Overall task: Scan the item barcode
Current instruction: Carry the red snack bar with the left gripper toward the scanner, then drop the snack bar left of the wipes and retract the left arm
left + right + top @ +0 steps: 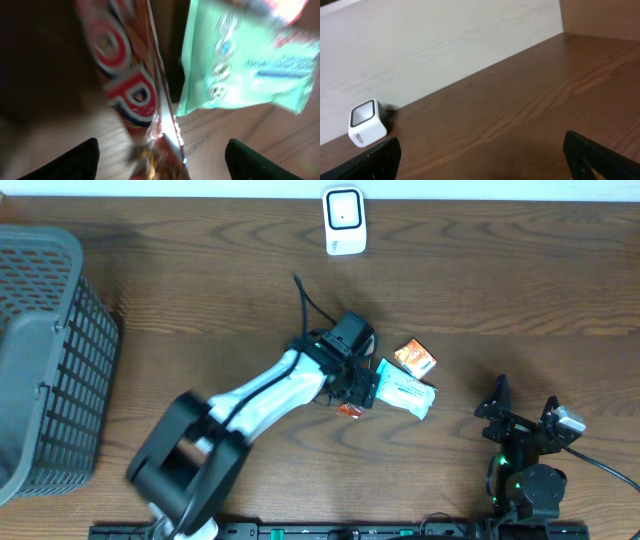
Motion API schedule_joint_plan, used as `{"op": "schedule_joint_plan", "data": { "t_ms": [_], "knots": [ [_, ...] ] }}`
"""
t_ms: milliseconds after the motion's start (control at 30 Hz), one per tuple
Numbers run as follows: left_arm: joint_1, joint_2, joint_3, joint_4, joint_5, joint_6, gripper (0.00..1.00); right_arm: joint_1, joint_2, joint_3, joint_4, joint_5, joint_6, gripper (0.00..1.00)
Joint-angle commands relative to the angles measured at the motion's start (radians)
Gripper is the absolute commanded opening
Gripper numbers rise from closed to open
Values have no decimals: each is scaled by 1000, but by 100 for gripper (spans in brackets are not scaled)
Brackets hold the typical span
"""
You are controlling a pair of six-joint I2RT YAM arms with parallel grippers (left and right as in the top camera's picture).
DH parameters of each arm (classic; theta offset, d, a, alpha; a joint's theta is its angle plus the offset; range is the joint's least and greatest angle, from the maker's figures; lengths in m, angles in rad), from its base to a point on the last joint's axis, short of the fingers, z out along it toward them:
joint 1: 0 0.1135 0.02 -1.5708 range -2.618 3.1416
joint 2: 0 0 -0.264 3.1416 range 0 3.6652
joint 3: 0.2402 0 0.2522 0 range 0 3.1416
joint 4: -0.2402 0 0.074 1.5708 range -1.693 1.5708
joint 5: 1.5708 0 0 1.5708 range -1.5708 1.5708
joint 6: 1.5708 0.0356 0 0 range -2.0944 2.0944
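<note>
**Item 1. Red wrapper** (135, 95). Glossy, with large white letters edged in blue, of which "OP" was legible in the left wrist view and the rest was blurred. It lay on the table (200, 290), on the robot's side of the scanner (344, 220) and well apart from it. From overhead only a small red end showed.

**Item 2. Left gripper** (162, 145). It was positioned over the red wrapper, the same way out from the scanner. Its fingers (82, 160) stood wide apart, one on each side of the wrapper. Neither appeared to press on it.

**Item 3. Mint-green packet** (405, 392). Flat, with a row of small round emblems and blue print too blurred to read. It lay just beside the red wrapper, slightly to the right of the scanner's line.

**Item 4. Small orange box** (415, 358). It lay near the mint-green packet, on the side nearer the scanner.

**Item 5. Scanner.** White, cube-like, with a dark-framed window. It stood at the far edge of the table against the pale wall.

**Item 6. Right gripper** (481, 140). It was far to the right of the scanner, at the near edge, apart from all packets. Its claw was spread wide with nothing between the fingers.

**Item 7. Grey mesh basket** (40, 360). It stood far to the left of the scanner, at the table's end.
</note>
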Motion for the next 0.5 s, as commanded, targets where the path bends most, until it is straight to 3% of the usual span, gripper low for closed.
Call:
{"op": "schedule_joint_plan", "data": {
  "t_ms": [0, 100, 233, 367, 467],
  "knots": [
    [-2, -224, 62, 18, -295, 72, 82, 9, -5, -3, -2, 10, -11, 99],
    [-2, -395, 80, 130, -489, 207, 82, 9, -5, -3, -2, 10, -11, 99],
    [2, -562, 80, 436, -660, 459, 82, 9, -5, -3, -2, 10, -11, 99],
    [8, -659, 97, 749, -800, 851, 83, 9, -5, -3, -2, 10, -11, 99],
    [9, -682, 159, 837, -964, 1152, 83, 9, -5, -3, -2, 10, -11, 99]
  ]
}}
